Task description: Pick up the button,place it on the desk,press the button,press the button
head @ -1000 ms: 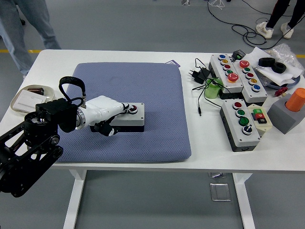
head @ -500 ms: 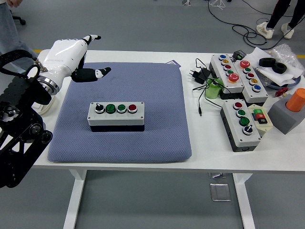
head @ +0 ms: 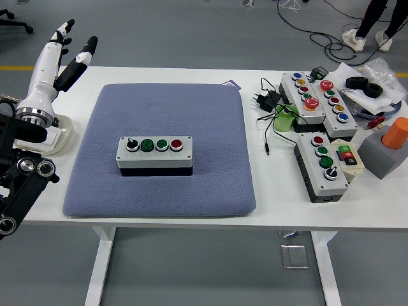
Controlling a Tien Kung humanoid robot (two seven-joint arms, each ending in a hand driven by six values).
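A grey button box (head: 154, 152) with a black knob, two green buttons and a red button lies on the blue-grey mat (head: 162, 150) in the middle of the white table. My left hand (head: 64, 48) is white, raised high at the far left, well away from the box, with its fingers spread and empty. The right arm is out of view.
A white tray (head: 54, 141) sits at the table's left edge behind my left arm. Several other button boxes (head: 322, 166), cables (head: 271, 105), a green cup (head: 285, 119) and an orange cylinder on a grey block (head: 387, 150) crowd the right side. A person's legs (head: 376, 19) show at top right.
My left hand lifted off the button box, swung up and to the left, and now points upward with fingers open. The box has not moved.
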